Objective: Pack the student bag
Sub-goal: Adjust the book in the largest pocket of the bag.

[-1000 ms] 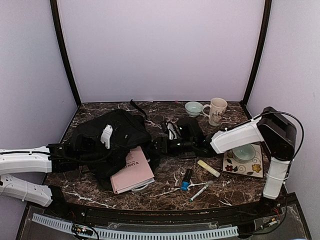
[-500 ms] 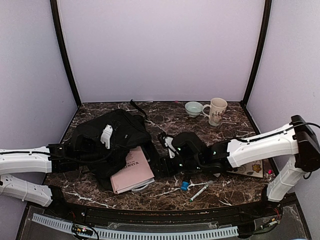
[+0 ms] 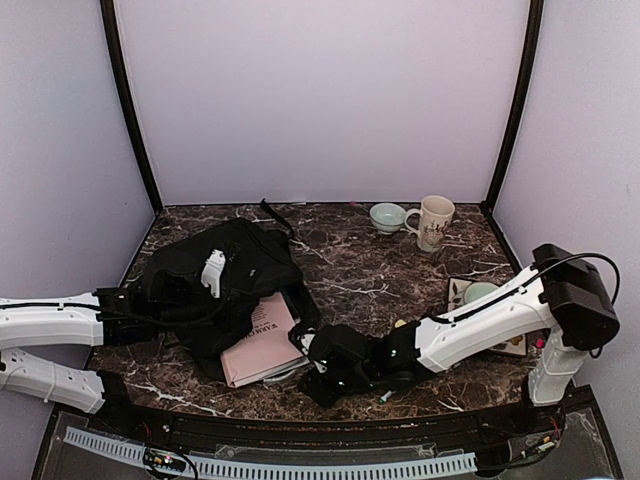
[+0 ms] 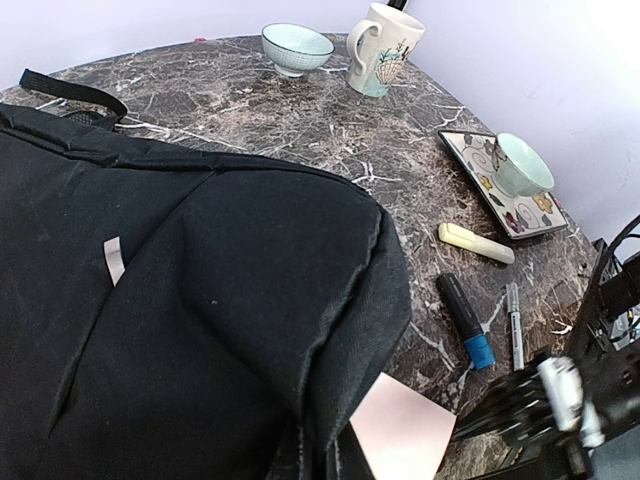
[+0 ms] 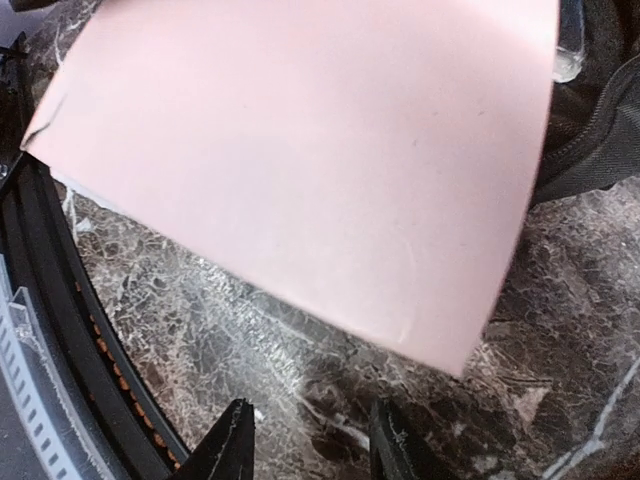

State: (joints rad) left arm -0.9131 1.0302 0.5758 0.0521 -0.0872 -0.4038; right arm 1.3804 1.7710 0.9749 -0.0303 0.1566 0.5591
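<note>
The student bag [image 3: 225, 280], black soft fabric, lies at the table's left and fills the left wrist view [image 4: 180, 300]. A pink book [image 3: 262, 342] lies half on its near side, and its corner shows in the left wrist view [image 4: 405, 438]. My left gripper [image 3: 140, 300] is at the bag's right, open edge; its fingers are hidden by the fabric. My right gripper [image 3: 310, 365] is low by the book's near right corner. In the right wrist view it [image 5: 312, 445] is open and empty over the marble, with the pink cover [image 5: 300, 150] just ahead.
A yellow highlighter [image 4: 476, 243], a black marker with a blue cap [image 4: 463, 320] and a silver pen [image 4: 514, 325] lie right of the bag. A floral tray [image 3: 505, 340] sits at the right. A mug [image 3: 435, 220] and a bowl [image 3: 387, 216] stand at the back.
My right arm has swung from the middle of the table toward the front edge, and its gripper now sits low at the pink book's near corner. The left arm and bag have not moved.
</note>
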